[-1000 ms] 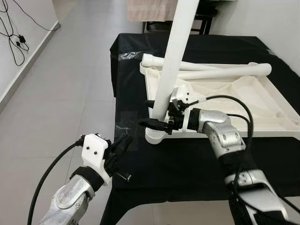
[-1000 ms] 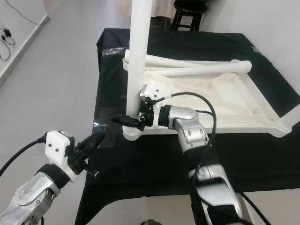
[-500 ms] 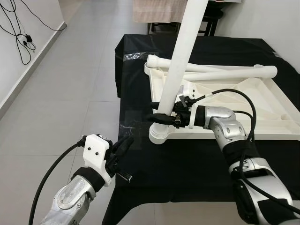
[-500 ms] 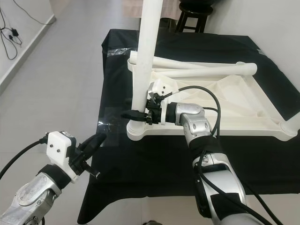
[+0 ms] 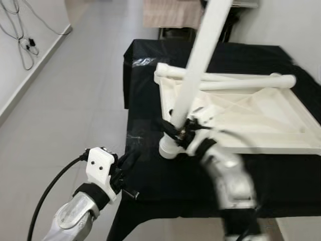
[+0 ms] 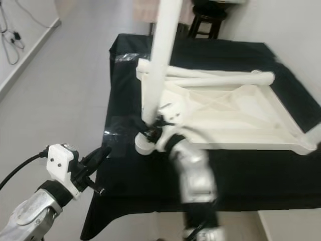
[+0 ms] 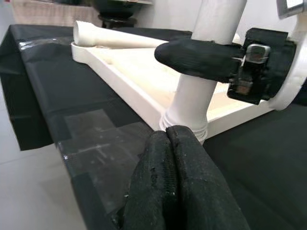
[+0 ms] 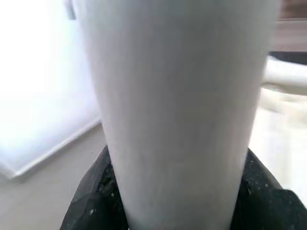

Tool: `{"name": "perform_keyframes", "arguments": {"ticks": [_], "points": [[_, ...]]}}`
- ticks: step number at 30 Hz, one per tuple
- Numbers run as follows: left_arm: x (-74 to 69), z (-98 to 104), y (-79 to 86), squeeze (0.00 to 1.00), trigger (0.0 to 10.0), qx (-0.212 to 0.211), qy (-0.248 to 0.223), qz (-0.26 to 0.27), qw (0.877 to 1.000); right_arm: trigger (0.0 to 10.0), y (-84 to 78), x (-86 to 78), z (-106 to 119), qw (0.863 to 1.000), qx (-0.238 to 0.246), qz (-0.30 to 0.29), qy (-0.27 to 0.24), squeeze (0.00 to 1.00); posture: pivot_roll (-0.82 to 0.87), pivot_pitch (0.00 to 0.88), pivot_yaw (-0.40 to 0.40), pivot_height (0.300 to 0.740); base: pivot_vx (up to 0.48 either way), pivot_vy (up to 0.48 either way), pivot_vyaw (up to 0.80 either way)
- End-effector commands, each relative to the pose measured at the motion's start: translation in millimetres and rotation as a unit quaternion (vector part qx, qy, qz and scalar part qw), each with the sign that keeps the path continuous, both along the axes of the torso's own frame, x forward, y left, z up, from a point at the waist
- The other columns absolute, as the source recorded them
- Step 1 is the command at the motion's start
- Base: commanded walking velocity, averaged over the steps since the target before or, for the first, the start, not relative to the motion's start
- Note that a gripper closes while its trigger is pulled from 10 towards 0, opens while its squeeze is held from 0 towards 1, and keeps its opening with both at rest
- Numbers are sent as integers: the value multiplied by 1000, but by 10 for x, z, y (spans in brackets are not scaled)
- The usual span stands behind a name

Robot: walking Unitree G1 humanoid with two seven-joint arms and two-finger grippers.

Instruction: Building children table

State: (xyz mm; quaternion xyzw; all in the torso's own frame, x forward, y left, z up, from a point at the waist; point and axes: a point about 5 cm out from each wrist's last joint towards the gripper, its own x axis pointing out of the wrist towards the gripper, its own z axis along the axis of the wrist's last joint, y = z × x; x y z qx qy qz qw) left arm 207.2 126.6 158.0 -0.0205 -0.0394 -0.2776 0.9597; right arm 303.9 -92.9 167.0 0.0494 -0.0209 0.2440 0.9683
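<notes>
An upturned white table top [image 5: 261, 118] lies on the black-covered table [image 5: 150, 100]. A white leg [image 5: 198, 70] stands tilted in its near-left corner socket [image 5: 169, 148]. My right gripper [image 5: 175, 131] is shut on this leg just above the socket, and the arm behind it is blurred. In the right wrist view the leg [image 8: 177, 105] sits between the black fingers [image 8: 91, 201]. My left gripper [image 5: 131, 159] hovers shut and empty off the table's near-left corner, pointing at the socket. Its fingers [image 7: 175, 177] are pressed together. Two more legs [image 5: 235, 81] lie across the far rim.
Grey tiled floor [image 5: 65, 100] runs along the table's left side. Cables [image 5: 20, 35] hang by the left wall. A dark stool [image 6: 205, 12] and a covered piece of furniture [image 5: 168, 12] stand beyond the far edge of the table.
My right forearm has swung from the right of the leg to below it, blurring as it moves, with the gripper still on the leg. The left gripper has stayed put.
</notes>
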Motion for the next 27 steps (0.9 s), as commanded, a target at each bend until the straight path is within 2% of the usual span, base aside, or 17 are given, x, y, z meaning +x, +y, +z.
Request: {"name": "perform_keyframes", "arguments": {"ticks": [1,7,8,11,12,13,15,18,19,20,21,24,27], "points": [[-20,9,0,0,10000,4,1,-5,1000,0,80,-53,-225,998,-7,4,59,0,56,133,-83,740,0,0,0],[-11,21,-21,0,10000,3,-1,-5,1000,0,35,-19,-194,998,-22,7,63,0,67,137,-98,740,0,0,0],[-8,23,-22,0,10000,3,-2,-4,1000,4353,9,5,-175,998,-32,8,61,0,73,139,-98,740,0,0,0],[-6,25,-21,0,10000,3,-3,-4,1000,4353,-18,30,-154,997,-42,7,58,0,73,139,-98,740,0,0,0],[-2,25,-23,0,10000,3,-3,-4,1000,10000,-5,80,-63,998,-42,38,40,1000,74,136,-98,740,0,0,0],[-1,25,-24,0,10000,3,-3,-4,1000,10000,7,100,-13,997,-40,64,29,1000,74,136,-98,740,0,0,0],[0,25,-24,0,10000,3,-3,-4,1000,10000,6,129,128,986,-39,159,-7,1000,77,135,-97,740,0,0,0],[1,25,-24,0,10000,3,-3,-4,1000,10000,-4,134,167,982,-41,182,-18,1000,77,135,-97,740,0,0,0],[1,24,-25,0,10000,3,-3,-4,1000,10000,-38,157,215,975,-44,214,-26,1000,80,133,-99,740,0,0,0],[0,23,-27,0,10000,3,-4,-4,1000,10000,-87,194,240,967,-58,246,-32,165,81,133,-102,740,0,0,0],[-4,23,-30,0,10000,3,-4,-4,1000,10000,-175,274,247,953,-85,288,-30,0,88,133,-103,740,0,0,0],[-6,23,-32,0,10000,3,-4,-4,1000,10000,-200,298,240,951,-92,295,-27,0,91,134,-104,740,0,0,0],[-15,20,-35,0,10000,3,-3,-3,1000,10000,-243,400,220,941,-93,325,-11,0,106,138,-111,740,0,0,0]]}}
